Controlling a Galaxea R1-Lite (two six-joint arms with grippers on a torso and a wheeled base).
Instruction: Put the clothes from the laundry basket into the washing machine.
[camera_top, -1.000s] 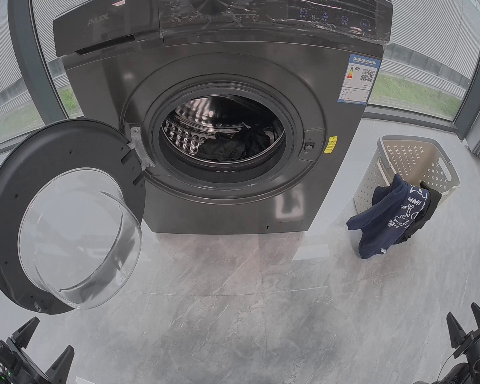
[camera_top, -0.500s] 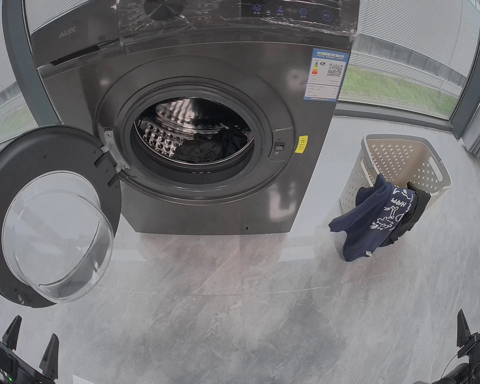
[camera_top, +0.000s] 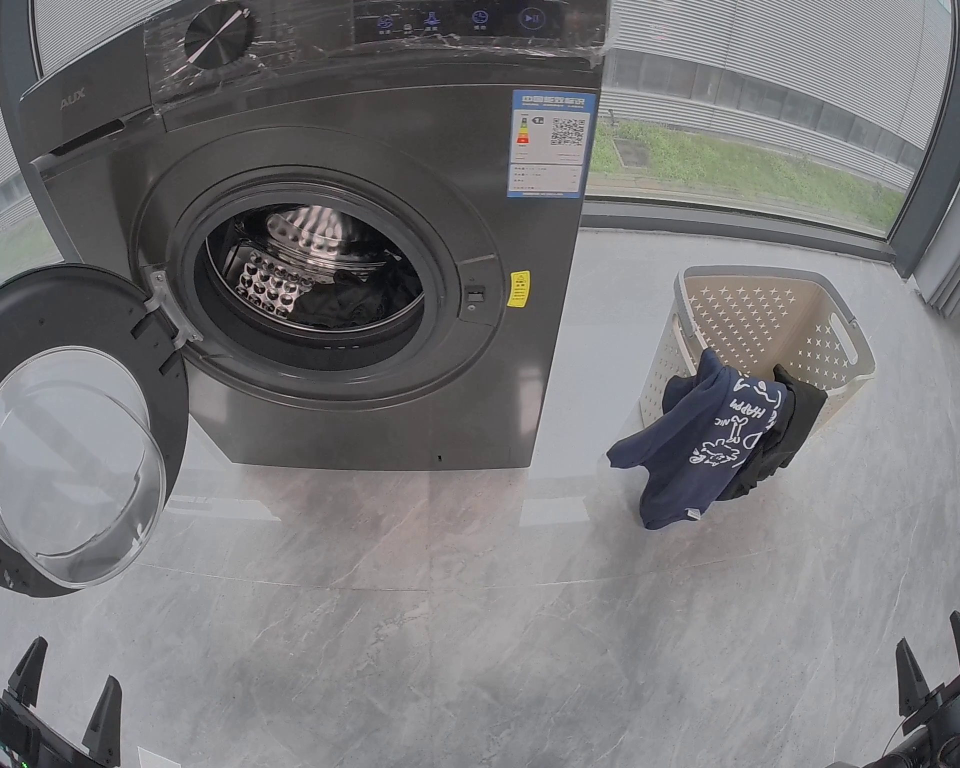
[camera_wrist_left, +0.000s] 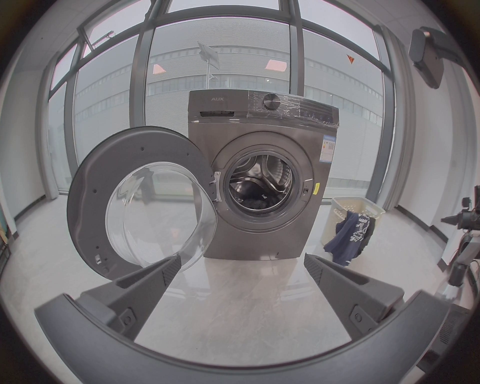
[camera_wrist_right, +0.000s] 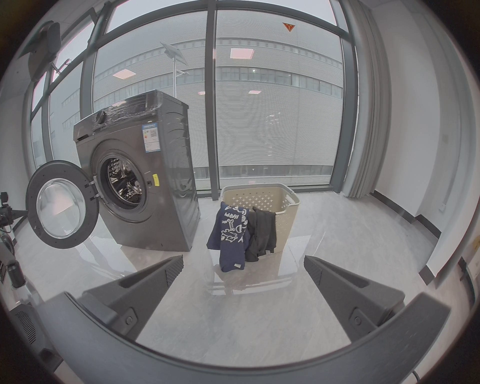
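1. Two garments are hanging over the near rim of the laundry basket (camera_top: 760, 272), which is standing on the floor (camera_top: 450, 600) just to the right of the washing machine (camera_top: 500, 380). One is a navy printed shirt (camera_top: 700, 440). The other is a black garment (camera_top: 785, 430), touching the shirt on the side away from the machine.
2. We are seeing the round door (camera_top: 80, 430) swung wide open to the machine's left, with dark clothes (camera_top: 350, 300) lying inside the machine.
3. We are noting the left gripper (camera_wrist_left: 241, 257) with fingers spread and gripping nothing, low and well in front of the machine.
4. We are noting the right gripper (camera_wrist_right: 242, 257) likewise spread and empty, well apart from the machine, off to its right.
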